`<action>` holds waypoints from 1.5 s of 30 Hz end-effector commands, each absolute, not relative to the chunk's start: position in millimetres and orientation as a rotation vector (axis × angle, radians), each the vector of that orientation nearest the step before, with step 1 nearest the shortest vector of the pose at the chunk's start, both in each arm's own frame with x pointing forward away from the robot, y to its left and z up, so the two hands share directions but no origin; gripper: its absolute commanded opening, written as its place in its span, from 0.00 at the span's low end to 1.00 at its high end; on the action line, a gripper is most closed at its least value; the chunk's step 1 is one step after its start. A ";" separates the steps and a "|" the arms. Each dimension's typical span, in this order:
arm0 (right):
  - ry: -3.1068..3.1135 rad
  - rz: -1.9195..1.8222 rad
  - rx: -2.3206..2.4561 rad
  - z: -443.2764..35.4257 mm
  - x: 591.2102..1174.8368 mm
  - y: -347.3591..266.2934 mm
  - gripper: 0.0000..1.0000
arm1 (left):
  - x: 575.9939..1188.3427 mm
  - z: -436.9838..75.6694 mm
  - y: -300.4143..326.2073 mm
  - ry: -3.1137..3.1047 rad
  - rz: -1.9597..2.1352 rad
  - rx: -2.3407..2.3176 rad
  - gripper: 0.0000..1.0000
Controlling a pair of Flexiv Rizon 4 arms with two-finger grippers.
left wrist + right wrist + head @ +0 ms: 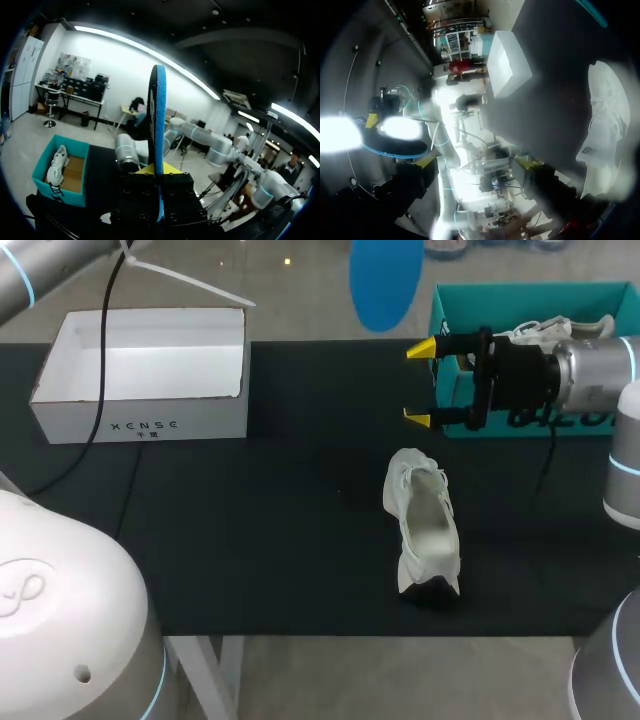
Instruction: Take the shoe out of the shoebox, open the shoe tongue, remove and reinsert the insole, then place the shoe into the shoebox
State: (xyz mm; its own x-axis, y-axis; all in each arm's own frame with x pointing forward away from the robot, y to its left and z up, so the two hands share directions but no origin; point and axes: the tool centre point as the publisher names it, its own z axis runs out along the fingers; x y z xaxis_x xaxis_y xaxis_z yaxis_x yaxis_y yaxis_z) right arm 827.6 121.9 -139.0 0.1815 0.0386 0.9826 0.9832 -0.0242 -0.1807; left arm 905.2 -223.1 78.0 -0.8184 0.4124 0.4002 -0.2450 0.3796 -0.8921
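Observation:
A white shoe lies on the black mat near the middle, its opening facing up; the right wrist view shows the shoe too. My left gripper is shut on a blue insole, held upright and edge-on high above the table. The insole shows at the far edge of the head view. My right gripper hovers open and empty beyond the shoe, in front of the teal shoebox. An empty white shoebox stands at the far left.
The teal shoebox at the far right holds a second white shoe. A black cable hangs across the white shoebox. The mat lies bare between the white shoebox and the shoe.

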 end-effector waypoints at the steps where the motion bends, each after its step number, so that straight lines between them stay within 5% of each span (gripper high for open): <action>1: -1.092 -1.069 -1.337 -139.6 827.9 123.2 1.00 | 906.0 78.3 -223.0 -2.063 1.471 -0.146 0.00; 45: -1.092 -1.069 -1.337 -139.6 827.9 123.2 1.00 | 865.9 87.7 -204.9 -2.221 1.661 -0.326 0.00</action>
State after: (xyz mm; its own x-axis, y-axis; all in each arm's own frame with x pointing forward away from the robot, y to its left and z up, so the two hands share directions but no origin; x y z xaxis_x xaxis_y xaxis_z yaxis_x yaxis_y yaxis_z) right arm 828.0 121.9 -139.2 0.1815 0.0377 0.9827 0.9833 -0.0232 -0.1808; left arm 887.5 -212.8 88.8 -0.8713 0.4587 0.1741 -0.0330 0.2993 -0.9536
